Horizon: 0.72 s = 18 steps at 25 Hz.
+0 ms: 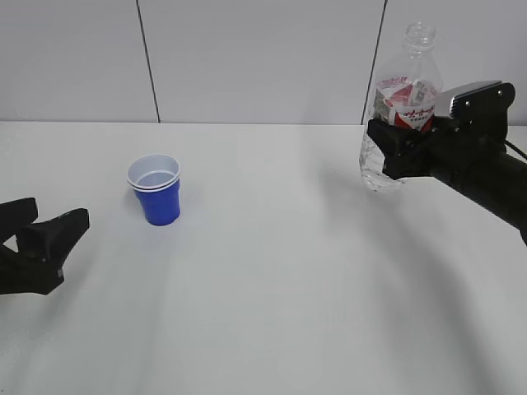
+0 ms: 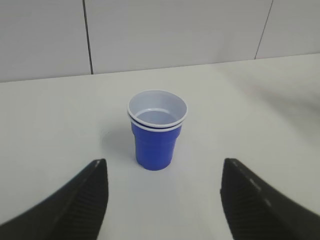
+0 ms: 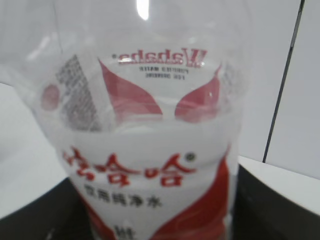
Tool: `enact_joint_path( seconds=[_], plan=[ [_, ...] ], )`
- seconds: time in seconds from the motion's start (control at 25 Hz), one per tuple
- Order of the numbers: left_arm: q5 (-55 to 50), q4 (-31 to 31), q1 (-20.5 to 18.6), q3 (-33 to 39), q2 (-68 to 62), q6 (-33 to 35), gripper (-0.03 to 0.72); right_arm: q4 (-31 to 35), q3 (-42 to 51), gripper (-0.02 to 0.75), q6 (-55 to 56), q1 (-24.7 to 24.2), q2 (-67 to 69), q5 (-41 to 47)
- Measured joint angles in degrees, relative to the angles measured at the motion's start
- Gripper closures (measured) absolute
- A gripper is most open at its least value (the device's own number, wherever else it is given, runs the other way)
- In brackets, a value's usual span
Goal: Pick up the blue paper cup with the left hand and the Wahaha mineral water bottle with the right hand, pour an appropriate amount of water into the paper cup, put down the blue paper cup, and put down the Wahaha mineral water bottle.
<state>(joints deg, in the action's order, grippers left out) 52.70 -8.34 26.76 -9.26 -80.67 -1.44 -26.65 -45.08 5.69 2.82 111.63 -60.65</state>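
Right hand: we see the black gripper (image 1: 394,150) on its black arm with a light grey plate, jaws closed on either side of the tall clear ribbed plastic Wahaha mineral water bottle (image 1: 401,103), holding it at the red-and-white label.
Bottle position: we note it upright, lifted off the white table (image 1: 280,280), at the far right of the exterior view, its neck open and capless.
Bottle in right wrist view: the label (image 3: 155,170) fills the frame; we read red Chinese characters and mirrored "Wahaha" lettering through the plastic, with dark gripper parts at both lower corners.
Water: we cannot tell its level.
Left hand: we see the black gripper (image 1: 39,239) low at the left edge of the exterior view, jaws spread wide and empty.
Cup: the small tapered blue paper cup (image 2: 156,129), white inside with a doubled white rim, stands upright on the table ahead of the left fingers (image 2: 85,200), apart from both of them.
Cup vs bottle: well apart, cup left of centre, bottle far right.
Background: pale grey wall panels (image 1: 263,58) with dark seams behind the table.
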Motion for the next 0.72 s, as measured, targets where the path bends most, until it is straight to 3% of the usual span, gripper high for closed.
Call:
enact_joint_path(
  seconds=[0.32, 0.72],
  plan=[
    [-16.01, -0.67, 0.00, -0.63, 16.21, -0.22, 0.155, -0.10, 0.00, 0.295, 0.00, 0.00, 0.00, 0.00],
    [-46.28, -0.42, 0.00, -9.91, 35.39, -0.22, 0.155, -0.10, 0.00, 0.295, -0.03, 0.00, 0.00, 0.00]
  ],
)
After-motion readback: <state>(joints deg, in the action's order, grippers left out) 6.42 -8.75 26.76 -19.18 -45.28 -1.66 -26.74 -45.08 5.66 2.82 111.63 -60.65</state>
